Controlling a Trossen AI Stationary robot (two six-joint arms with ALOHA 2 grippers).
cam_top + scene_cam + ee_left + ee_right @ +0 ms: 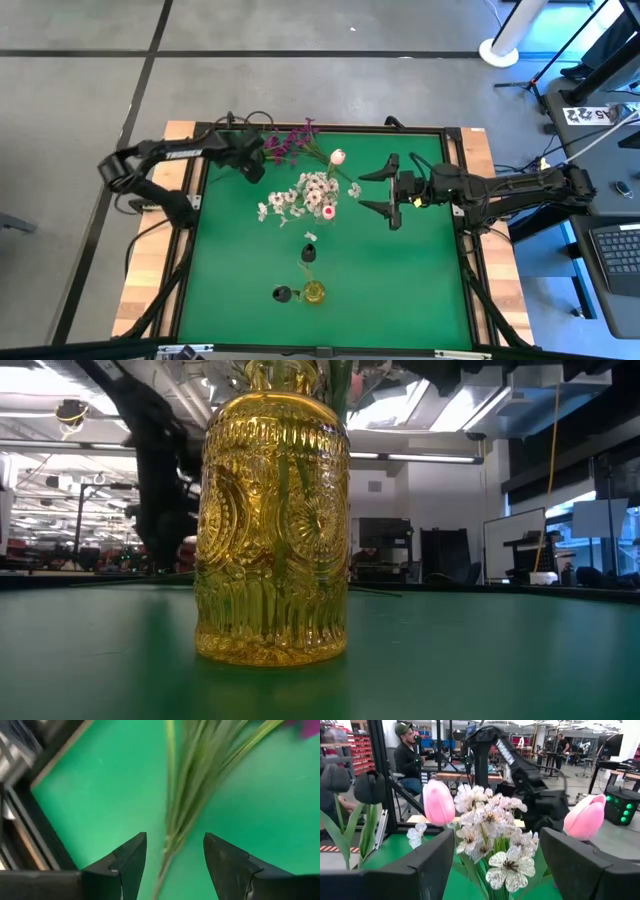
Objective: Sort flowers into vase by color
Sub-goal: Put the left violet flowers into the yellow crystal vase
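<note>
high view shows both arms flanking the flowers (310, 190) mid-table, with the yellow glass vase (315, 291) nearer the front edge. left wrist view alone reveals green stems (187, 800) lying between the left gripper (175, 851) fingers, spread apart. right wrist view shows the right gripper (497, 850) parted before white blossoms (495, 832) and pink tulips (438, 802).
</note>
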